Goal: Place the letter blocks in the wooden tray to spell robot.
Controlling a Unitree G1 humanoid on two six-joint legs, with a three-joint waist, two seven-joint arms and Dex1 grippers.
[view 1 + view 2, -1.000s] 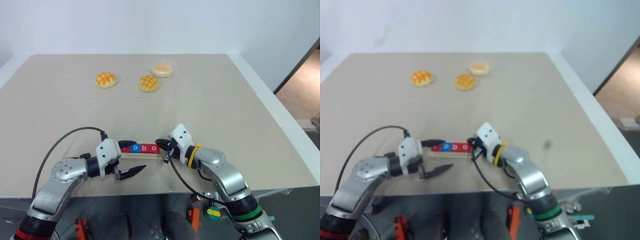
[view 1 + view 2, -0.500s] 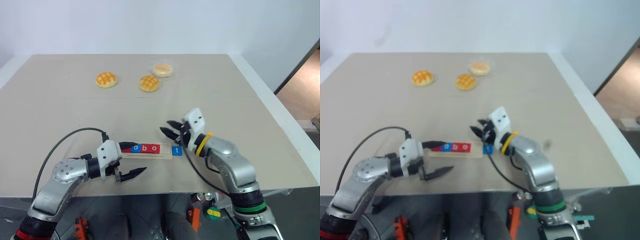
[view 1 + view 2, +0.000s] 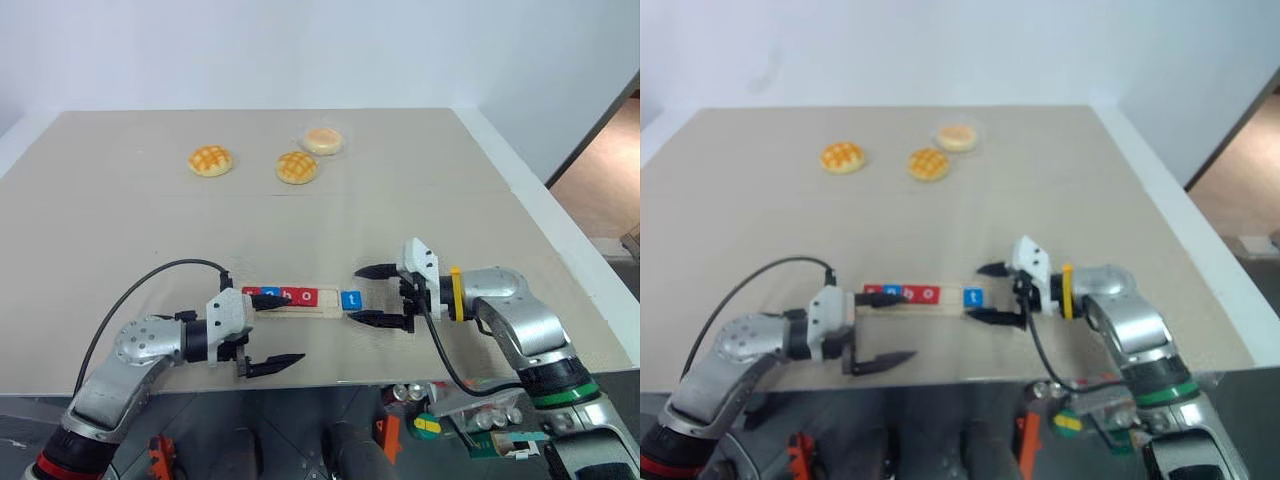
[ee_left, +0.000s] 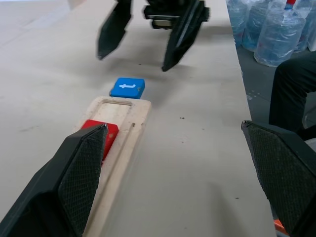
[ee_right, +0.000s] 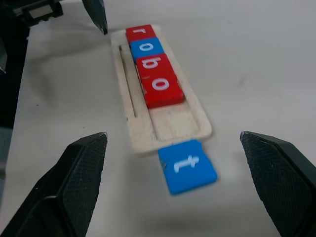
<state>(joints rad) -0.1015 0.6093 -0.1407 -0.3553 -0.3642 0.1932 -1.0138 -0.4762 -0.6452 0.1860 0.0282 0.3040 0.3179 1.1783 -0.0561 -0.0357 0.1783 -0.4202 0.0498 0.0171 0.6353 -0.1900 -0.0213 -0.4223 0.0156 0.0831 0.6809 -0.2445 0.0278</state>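
The blue t block lies on the counter at the tray's three o'clock end, outside it; only the wide right pincer could nudge it farther off.

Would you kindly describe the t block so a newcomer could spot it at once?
Find the wooden tray near the table's front edge. Just off its right end, on the tabletop, lies the t block, blue and the one tile outside the tray.
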